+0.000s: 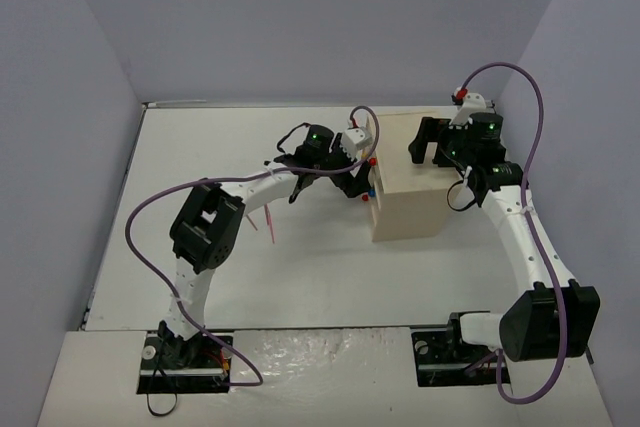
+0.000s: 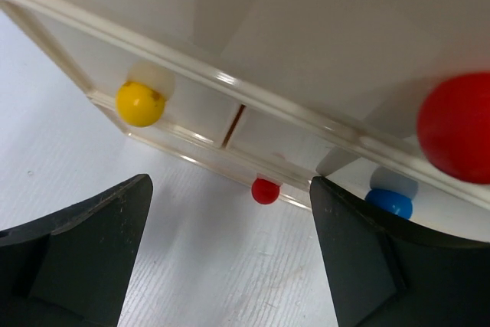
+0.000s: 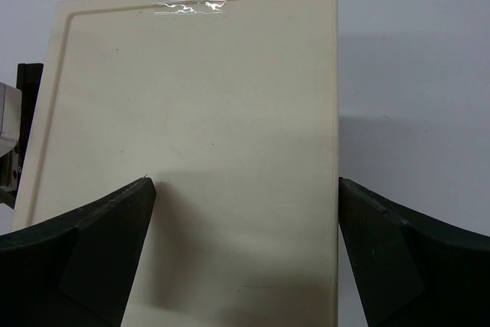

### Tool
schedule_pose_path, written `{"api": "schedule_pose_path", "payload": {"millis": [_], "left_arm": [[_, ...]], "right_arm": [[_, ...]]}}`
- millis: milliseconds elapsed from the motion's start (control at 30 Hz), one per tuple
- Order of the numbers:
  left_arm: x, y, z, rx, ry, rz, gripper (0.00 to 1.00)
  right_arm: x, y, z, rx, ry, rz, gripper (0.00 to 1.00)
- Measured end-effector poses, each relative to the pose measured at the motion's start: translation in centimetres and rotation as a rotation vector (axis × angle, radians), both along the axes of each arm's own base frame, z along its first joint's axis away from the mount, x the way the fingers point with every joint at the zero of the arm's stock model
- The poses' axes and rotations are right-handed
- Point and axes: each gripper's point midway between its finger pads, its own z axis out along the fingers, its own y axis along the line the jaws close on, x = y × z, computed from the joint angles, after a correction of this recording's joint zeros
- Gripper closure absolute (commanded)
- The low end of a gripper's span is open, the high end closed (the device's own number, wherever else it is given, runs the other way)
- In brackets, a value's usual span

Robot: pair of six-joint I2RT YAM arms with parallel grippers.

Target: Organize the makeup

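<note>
Of the makeup, only a few thin pink pencils show, lying on the white table beside my left arm. My left gripper (image 1: 362, 187) (image 2: 230, 223) is open and holds nothing. It faces the knobbed front of the beige drawer box (image 1: 410, 187), with a small red knob (image 2: 265, 191) just beyond the gap between its fingers. My right gripper (image 1: 428, 147) (image 3: 245, 216) hangs open over the far part of the box's flat top (image 3: 199, 135), its jaws spread about half the width of the box and closed on nothing.
The box front carries a yellow knob (image 2: 140, 103), a blue knob (image 2: 389, 202) and a large red knob (image 2: 457, 128). Grey walls enclose the table on the left, back and right. The box stands right of centre.
</note>
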Motion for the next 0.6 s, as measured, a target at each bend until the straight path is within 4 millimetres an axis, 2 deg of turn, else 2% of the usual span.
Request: {"api": "schedule_pose_path", "payload": {"millis": [133,300,433,533,600], "left_arm": [[0.8,0.5,0.7,-0.026,-0.002,0.076,0.14],[0.0,2.9,2.0,-0.087,0.066,0.226,0.13],[-0.4,5.3,3.2,-0.176,0.175,0.372,0.13],[-0.5,5.9,3.4,-0.262,0.283,0.45,0.17],[-0.8,5.7,2.8,-0.311,0.369,0.483,0.2]], "right_arm": [[0.0,-0.2,0.0,-0.005,-0.001,-0.011,0.01],[-0.1,-0.4,0.1,-0.021,-0.005,-0.022,0.0],[-0.1,-0.7,0.3,-0.043,-0.01,-0.037,0.0],[-0.1,-1.0,0.6,-0.061,-0.018,-0.046,0.0],[-0.1,-1.2,1.0,-0.076,-0.027,-0.05,0.0]]}}
